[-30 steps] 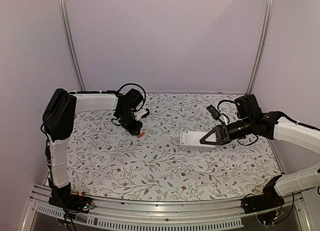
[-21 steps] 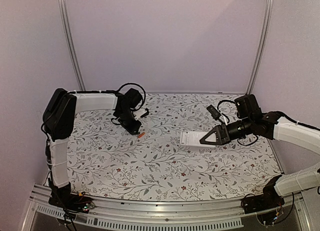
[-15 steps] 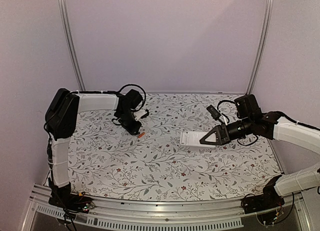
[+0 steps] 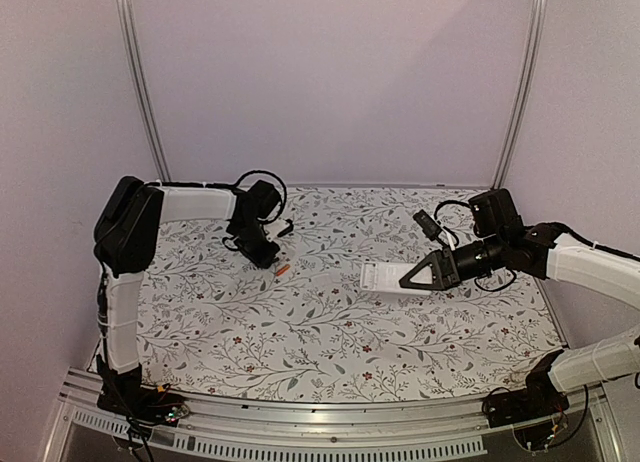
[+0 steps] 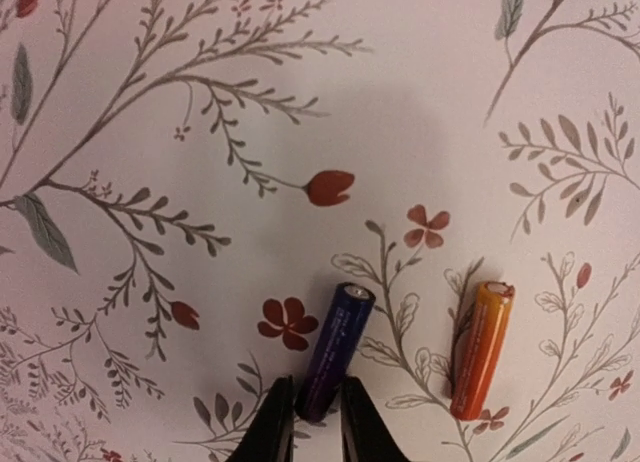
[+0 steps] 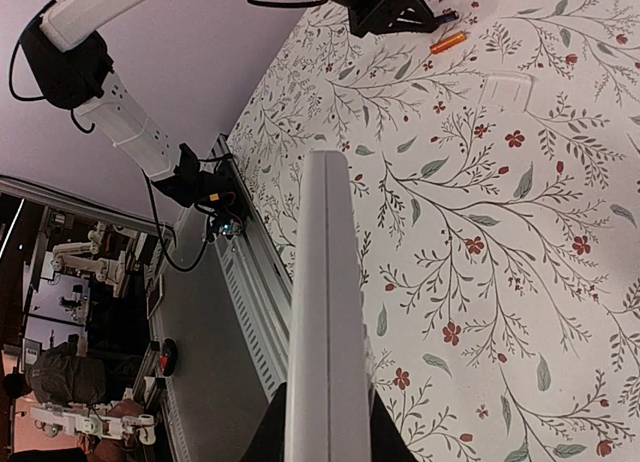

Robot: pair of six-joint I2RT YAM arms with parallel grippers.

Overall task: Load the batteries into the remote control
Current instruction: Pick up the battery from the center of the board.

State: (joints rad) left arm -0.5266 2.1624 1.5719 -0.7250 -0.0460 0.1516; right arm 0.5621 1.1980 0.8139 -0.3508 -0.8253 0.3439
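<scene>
I count two batteries at far left: one dark battery [image 5: 335,352] and one orange battery [image 5: 481,350]. One remote [image 4: 385,278] at right. One white flat piece [image 6: 505,90]. Two grippers: left gripper [image 5: 317,394], right gripper [image 6: 322,427].

The left arm [image 4: 190,200] reaches along the far left side with its wrist bent down, and the left gripper [image 5: 318,427] is pinched narrow on the dark battery [image 5: 335,347]. The right arm [image 4: 590,264] stretches inward, roughly level, and the right gripper [image 4: 410,278] is clamped on the remote control [image 4: 378,277].
</scene>
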